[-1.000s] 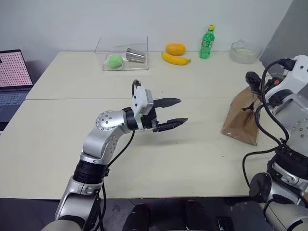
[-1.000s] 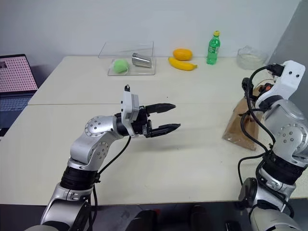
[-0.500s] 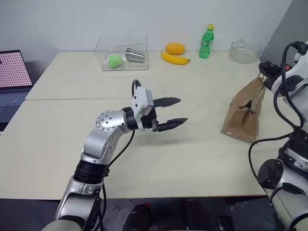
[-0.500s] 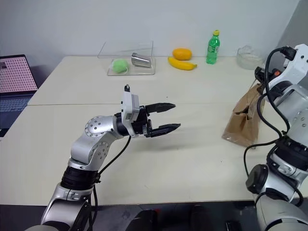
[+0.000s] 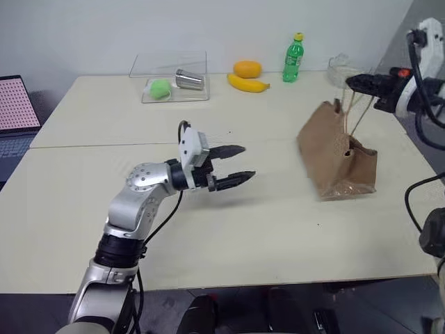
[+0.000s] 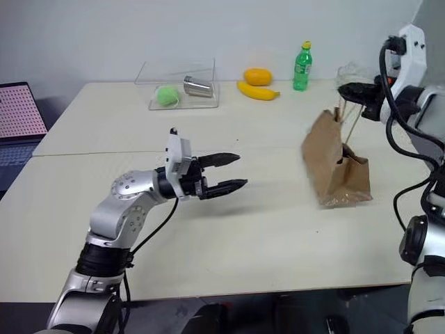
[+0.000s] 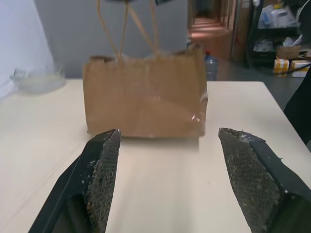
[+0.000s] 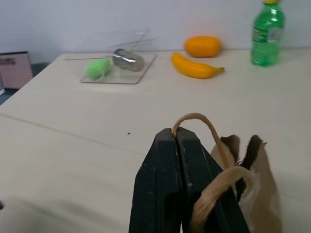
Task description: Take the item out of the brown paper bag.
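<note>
The brown paper bag (image 5: 337,161) stands on the right part of the table, its sides creased. My right gripper (image 5: 354,82) hovers above its top and is shut on the bag's thin loop handles (image 8: 199,119), which stretch taut up to it. The item is hidden inside the bag. My left gripper (image 5: 248,161) hangs over the middle of the table, pointing level toward the bag (image 7: 146,97) from some way off. Its fingers (image 7: 102,170) are spread open with nothing between them.
Along the far edge stand a clear tray (image 5: 170,94) with a green ball (image 5: 160,87) and a metal cup (image 5: 189,78), an orange (image 5: 248,68), a banana (image 5: 249,83), a green bottle (image 5: 293,59) and a glass bowl (image 5: 338,66). A laptop (image 5: 10,111) sits at the left.
My right gripper has shut on the bag's handles and risen up and to the left, pulling them taut and standing the bag more upright. The camera has shifted. The left gripper stays open.
</note>
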Action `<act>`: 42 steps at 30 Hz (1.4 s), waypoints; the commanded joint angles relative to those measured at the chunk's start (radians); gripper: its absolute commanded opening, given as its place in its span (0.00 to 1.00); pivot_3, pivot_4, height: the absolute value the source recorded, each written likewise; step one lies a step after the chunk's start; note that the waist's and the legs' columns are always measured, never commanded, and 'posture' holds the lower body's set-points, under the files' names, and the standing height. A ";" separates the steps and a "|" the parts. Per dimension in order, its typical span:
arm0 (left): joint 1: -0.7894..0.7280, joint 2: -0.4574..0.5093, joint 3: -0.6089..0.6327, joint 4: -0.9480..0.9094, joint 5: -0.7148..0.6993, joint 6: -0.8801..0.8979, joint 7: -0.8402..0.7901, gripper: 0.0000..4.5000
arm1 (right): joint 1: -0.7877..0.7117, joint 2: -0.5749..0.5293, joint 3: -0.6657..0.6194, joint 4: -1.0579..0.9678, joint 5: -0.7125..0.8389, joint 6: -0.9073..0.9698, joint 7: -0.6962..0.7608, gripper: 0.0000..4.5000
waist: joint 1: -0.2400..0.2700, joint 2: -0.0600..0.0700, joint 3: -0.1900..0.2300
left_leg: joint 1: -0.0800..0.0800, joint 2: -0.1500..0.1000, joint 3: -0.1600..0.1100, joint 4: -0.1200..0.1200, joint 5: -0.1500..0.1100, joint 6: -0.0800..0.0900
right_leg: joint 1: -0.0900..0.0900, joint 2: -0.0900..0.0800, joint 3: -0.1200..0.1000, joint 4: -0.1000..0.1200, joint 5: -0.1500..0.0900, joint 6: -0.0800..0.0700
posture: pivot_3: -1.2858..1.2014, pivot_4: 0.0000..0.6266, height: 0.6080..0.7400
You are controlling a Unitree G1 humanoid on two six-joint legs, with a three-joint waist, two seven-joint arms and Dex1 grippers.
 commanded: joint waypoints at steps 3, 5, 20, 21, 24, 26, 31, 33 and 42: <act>0.088 0.062 0.051 -0.121 -0.088 0.106 -0.007 0.75 | -0.088 -0.050 0.189 -0.013 -0.077 -0.239 0.292 0.01 | 0.001 0.000 0.001 | -0.001 0.000 0.000 0.000 0.000 0.000 | 0.000 0.000 0.000 -0.001 0.000 0.000 | 0.52 0.24 1.00; 0.135 0.083 0.067 -0.167 -0.130 0.162 -0.002 0.75 | -0.112 -0.042 0.267 -0.016 -0.124 -0.344 0.389 0.01 | 0.000 0.000 0.001 | -0.001 0.000 -0.001 0.000 0.000 0.000 | 0.000 0.000 -0.001 -0.001 0.000 0.000 | 0.52 0.24 1.00; 0.443 0.137 0.151 -0.453 -0.227 0.282 0.139 0.75 | -0.381 0.321 0.519 0.499 -0.512 -1.164 0.623 0.01 | 0.004 0.001 0.002 | -0.003 0.002 -0.001 0.000 0.000 -0.001 | -0.005 0.000 0.000 0.002 0.000 0.000 | 0.52 0.24 1.00; 0.451 0.137 0.152 -0.462 -0.228 0.282 0.147 0.75 | -0.402 0.348 0.524 0.548 -0.536 -1.234 0.620 0.01 | 0.003 0.001 0.002 | -0.003 0.002 0.000 0.000 0.000 -0.001 | -0.005 0.000 0.000 0.002 0.000 0.000 | 0.52 0.24 1.00; 0.467 0.133 0.155 -0.477 -0.227 0.279 0.170 0.75 | -0.449 0.407 0.525 0.674 -0.590 -1.387 0.612 0.01 | 0.003 0.001 0.002 | -0.006 0.002 0.000 0.000 0.001 -0.002 | -0.009 0.000 0.000 0.002 0.000 0.000 | 0.52 0.24 1.00; 0.474 0.125 0.162 -0.480 -0.223 0.272 0.192 0.75 | -0.475 0.439 0.536 0.757 -0.636 -1.484 0.595 0.01 | 0.003 0.001 0.002 | -0.012 0.002 0.000 0.000 0.002 -0.005 | -0.015 0.000 0.000 0.004 0.001 -0.001 | 0.52 0.24 1.00; 0.509 0.085 0.215 -0.459 -0.177 0.204 0.284 0.75 | -0.521 0.497 0.552 0.935 -0.747 -1.623 0.515 0.01 | 0.002 0.001 0.002 | -0.012 0.002 0.000 0.000 0.003 -0.007 | -0.016 0.000 0.000 0.004 0.001 -0.001 | 0.52 0.24 1.00; 0.522 0.075 0.231 -0.452 -0.151 0.169 0.305 0.75 | -0.534 0.510 0.549 0.978 -0.774 -1.641 0.488 0.01 | 0.002 0.001 0.002 | -0.012 0.002 0.000 0.000 0.003 -0.007 | -0.016 0.001 0.000 0.004 0.001 -0.002 | 0.52 0.24 1.00; 0.586 -0.032 0.246 -0.501 -0.023 -0.025 0.442 0.75 | -0.567 0.526 0.546 1.065 -0.870 -1.683 0.356 0.01 | 0.003 0.001 0.002 | -0.013 0.002 0.000 0.000 0.004 -0.007 | -0.017 0.000 0.001 0.005 0.001 -0.002 | 0.52 0.24 1.00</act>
